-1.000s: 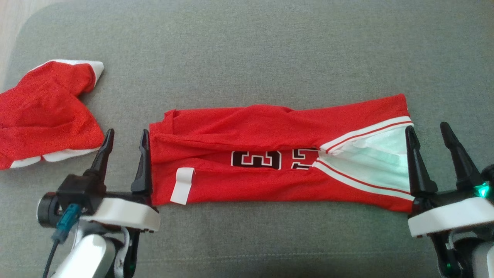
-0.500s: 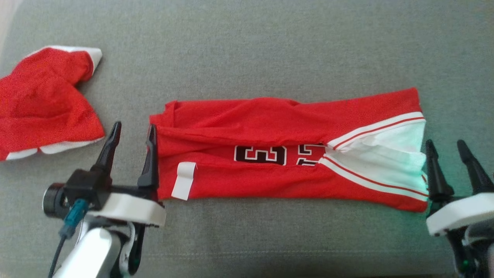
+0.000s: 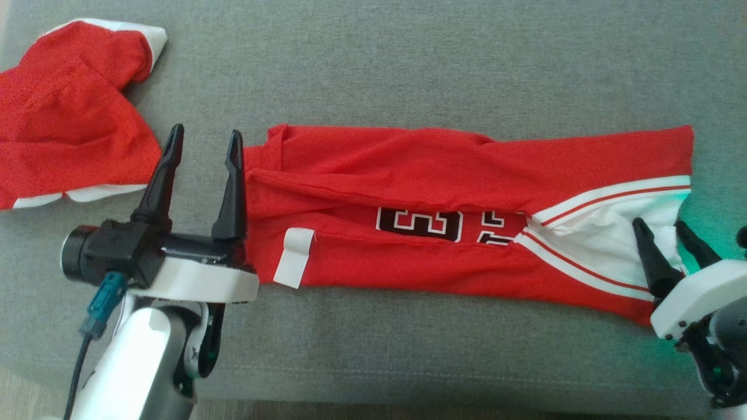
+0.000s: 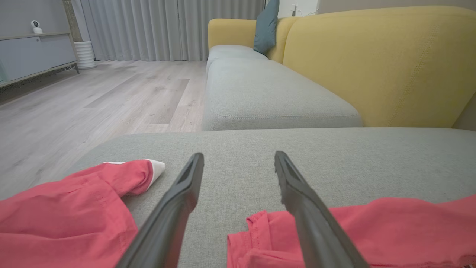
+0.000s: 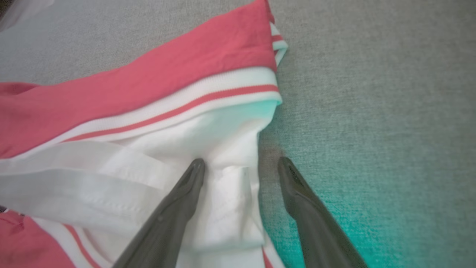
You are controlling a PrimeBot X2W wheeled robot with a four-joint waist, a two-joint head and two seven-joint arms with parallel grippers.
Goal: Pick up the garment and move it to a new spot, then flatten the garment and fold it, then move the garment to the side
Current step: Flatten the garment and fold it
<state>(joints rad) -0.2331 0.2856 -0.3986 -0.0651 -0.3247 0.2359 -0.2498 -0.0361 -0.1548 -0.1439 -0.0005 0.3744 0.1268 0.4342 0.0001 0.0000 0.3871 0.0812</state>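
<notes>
Jersey lies long axis left-right on the cushion between my arms: left gripper open and empty beside its left end, right gripper open and empty, straddling its right edge.

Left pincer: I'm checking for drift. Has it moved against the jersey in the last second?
Yes. The left pincer advanced up the head view, along the left edge of the jersey.

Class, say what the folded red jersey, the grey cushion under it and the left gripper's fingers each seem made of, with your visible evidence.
The folded red jersey: thin, soft knit, probably synthetic; it drapes in creases, matte. The grey cushion: woven upholstery fabric, matte, flecked weave, stitched seam. The left gripper fingers: hard dark plastic or rubber, smooth, faintly sheened; unclear which.
</notes>
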